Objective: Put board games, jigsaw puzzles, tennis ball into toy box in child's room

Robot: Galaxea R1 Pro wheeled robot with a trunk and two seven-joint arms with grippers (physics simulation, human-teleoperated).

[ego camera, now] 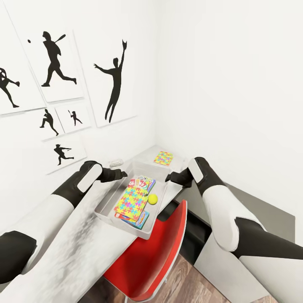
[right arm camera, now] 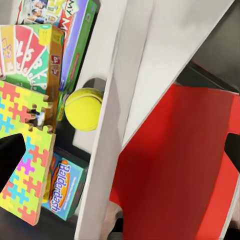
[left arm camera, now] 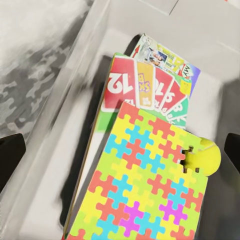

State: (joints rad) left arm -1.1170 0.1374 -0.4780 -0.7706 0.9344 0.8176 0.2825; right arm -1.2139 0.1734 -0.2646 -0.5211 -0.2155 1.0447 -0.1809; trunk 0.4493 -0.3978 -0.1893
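In your head view, centre frame, the pale grey flared-rim toy box (ego camera: 110, 210) holds a bright interlocking puzzle slab (ego camera: 131, 201) and a fuzzy yellow-green tennis ball (ego camera: 152, 198); a second slab (ego camera: 163, 158) lies flat further up. Your left gripper (ego camera: 122, 173) and right gripper (ego camera: 169, 178) hover at the rims; whether either is clenched you cannot tell. Your left wrist view shows a glossy yellow-red-green card box (left arm camera: 142, 90) under the slab. Your right wrist view shows a smooth red chair (right arm camera: 175, 165) at lower right.

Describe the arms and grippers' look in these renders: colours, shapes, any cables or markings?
Both arms are glossy white rounded shells with black joint sections. The wrists are black with a white panel. The left gripper and right gripper are black, with dark blunt fingers. No cables or markings are visible.
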